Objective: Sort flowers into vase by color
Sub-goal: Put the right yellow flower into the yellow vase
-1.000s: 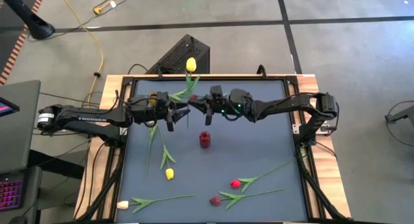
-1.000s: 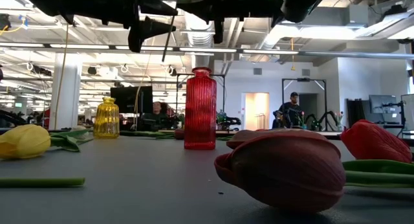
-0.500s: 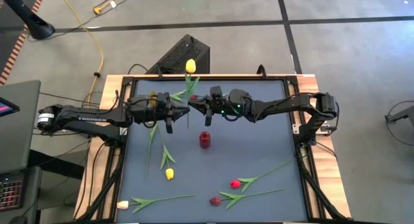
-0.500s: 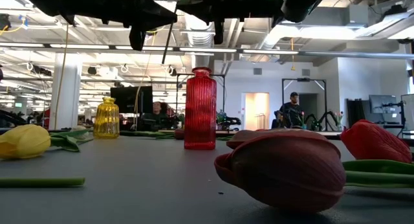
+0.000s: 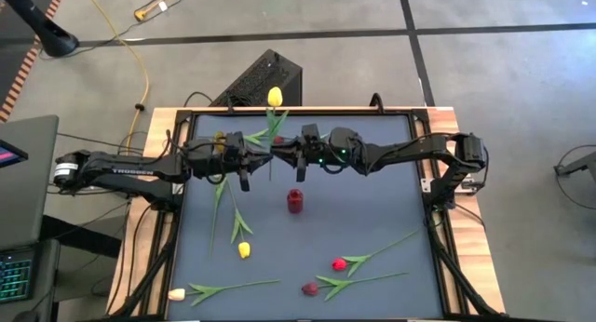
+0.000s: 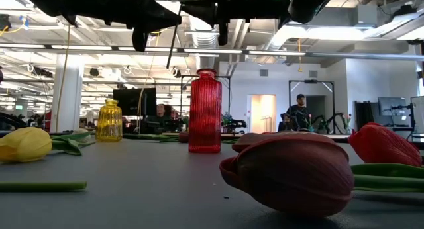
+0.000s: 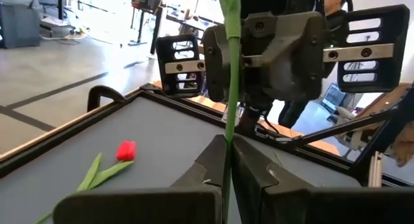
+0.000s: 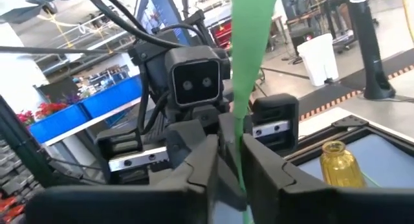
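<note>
A yellow tulip (image 5: 274,96) is held in the air over the table's far middle. Its thin green stem (image 5: 271,168) runs back toward the table's near side and slants down in the low view (image 6: 171,47). My left gripper (image 5: 253,160) and my right gripper (image 5: 281,154) face each other there, the left shut on this stem and the right opening around it. A red vase (image 5: 295,200) stands just near of them, and a yellow vase (image 6: 109,120) stands under my left arm. My left gripper pinches the tulip's stem (image 7: 227,160) between its two fingers, coming level from the table's left, with the fingers across the stem. The flower is clear of the table and tilted, its head toward the far edge. My right gripper is opening around the same stem (image 8: 240,160), coming level from the table's right, with the fingers across it. It is close beside my left gripper's hold.
A red tulip (image 7: 126,150) lies near the far edge. On the near half lie a yellow tulip (image 5: 244,249), a cream one (image 5: 176,293), a red one (image 5: 340,263) and a maroon one (image 5: 310,288). People stand in the room behind.
In the low view my left gripper has closed on the stem. The tulip and my right gripper have stayed where they were.
</note>
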